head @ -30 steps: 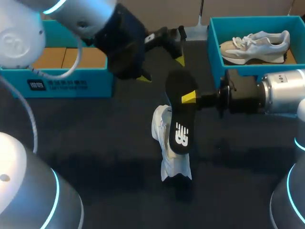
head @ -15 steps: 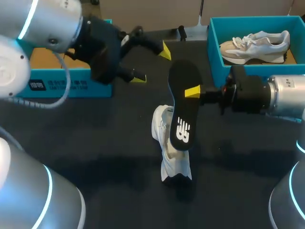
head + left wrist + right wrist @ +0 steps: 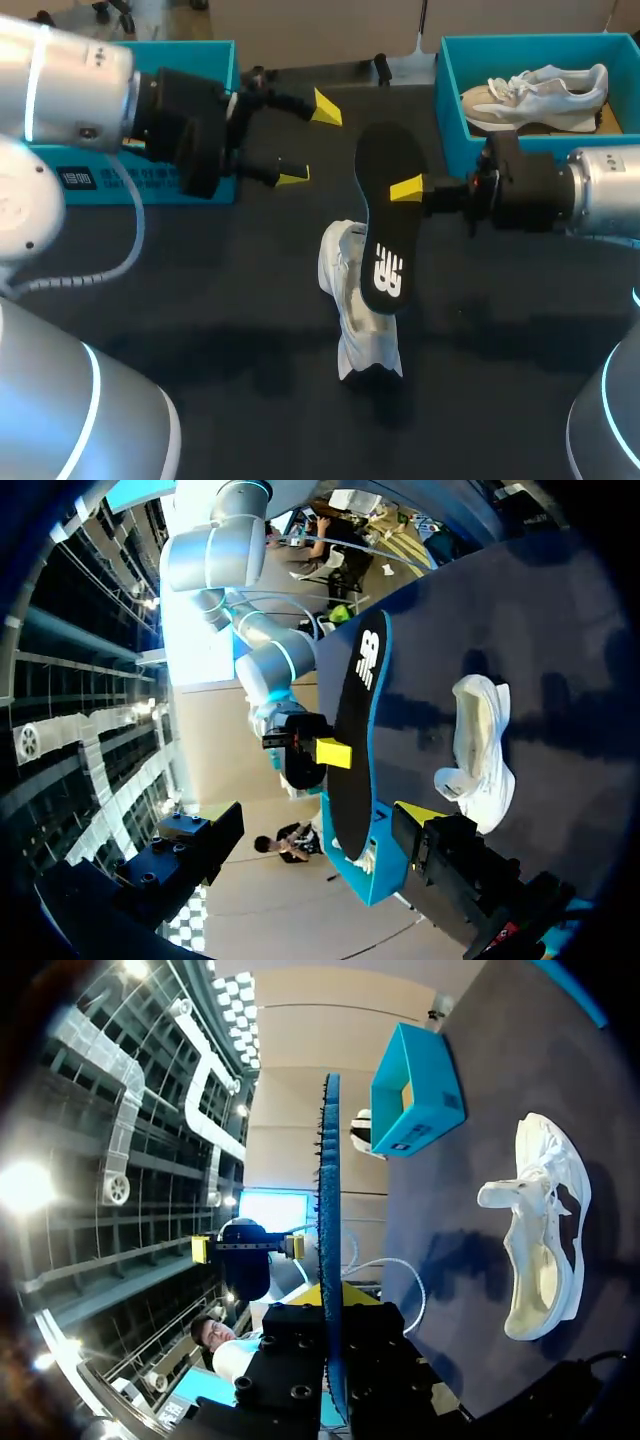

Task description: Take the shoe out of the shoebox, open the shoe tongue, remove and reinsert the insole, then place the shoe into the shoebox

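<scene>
On the table [image 3: 200, 300], your left box [image 3: 100, 182] is mostly hidden by the left arm. The right box [image 3: 450, 110] holds a second shoe [image 3: 535, 95]. The shoe [image 3: 340, 270] lies mid-table, long axis running near to far. The insole [image 3: 385, 240] hangs high above it, roughly parallel, pinched by your right gripper [image 3: 398, 190]. Your left gripper [image 3: 308, 142] is spread wide and empty, beyond the shoe.
</scene>
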{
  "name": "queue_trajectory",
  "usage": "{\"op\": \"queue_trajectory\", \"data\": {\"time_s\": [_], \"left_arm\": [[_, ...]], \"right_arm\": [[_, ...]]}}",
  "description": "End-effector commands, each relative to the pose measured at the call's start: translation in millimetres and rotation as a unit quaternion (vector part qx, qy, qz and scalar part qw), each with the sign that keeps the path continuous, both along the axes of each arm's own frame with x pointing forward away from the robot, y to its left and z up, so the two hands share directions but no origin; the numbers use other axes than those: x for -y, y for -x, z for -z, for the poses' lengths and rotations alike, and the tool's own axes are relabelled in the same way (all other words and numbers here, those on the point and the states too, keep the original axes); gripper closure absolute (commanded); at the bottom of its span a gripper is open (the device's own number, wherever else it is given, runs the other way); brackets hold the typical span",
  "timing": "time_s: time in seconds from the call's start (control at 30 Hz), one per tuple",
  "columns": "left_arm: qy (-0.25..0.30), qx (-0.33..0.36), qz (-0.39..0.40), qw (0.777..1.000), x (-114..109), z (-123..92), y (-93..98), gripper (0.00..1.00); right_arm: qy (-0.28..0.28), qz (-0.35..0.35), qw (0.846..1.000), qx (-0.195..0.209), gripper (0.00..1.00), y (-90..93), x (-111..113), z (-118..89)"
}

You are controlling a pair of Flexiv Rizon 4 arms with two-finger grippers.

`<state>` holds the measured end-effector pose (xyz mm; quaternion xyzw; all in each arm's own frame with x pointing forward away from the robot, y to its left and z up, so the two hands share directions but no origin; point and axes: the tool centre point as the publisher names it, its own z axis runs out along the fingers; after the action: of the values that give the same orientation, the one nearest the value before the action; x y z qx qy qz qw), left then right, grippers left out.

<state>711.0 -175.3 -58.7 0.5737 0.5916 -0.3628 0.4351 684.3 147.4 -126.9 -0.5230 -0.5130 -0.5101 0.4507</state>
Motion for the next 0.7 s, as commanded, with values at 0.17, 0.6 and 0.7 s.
{"op": "queue_trajectory", "data": {"time_s": [0.17, 0.6, 0.7], "left_arm": [[0.066, -0.041, 0.001, 0.997, -0.1, 11.5, 6.2, 0.00], [0.061, -0.040, -0.003, 0.997, -0.2, 12.5, 5.6, 0.00], [0.061, -0.040, -0.003, 0.997, -0.2, 12.5, 5.6, 0.00]], "right_arm": [[0.007, -0.001, 1.000, -0.006, 1.00, 1.3, 0.6, 2.0], [0.041, -0.017, 0.999, -0.023, 1.00, -1.1, -0.8, 6.1], [0.039, -0.014, 0.999, -0.020, 1.00, -0.7, -1.1, 6.8]]}}
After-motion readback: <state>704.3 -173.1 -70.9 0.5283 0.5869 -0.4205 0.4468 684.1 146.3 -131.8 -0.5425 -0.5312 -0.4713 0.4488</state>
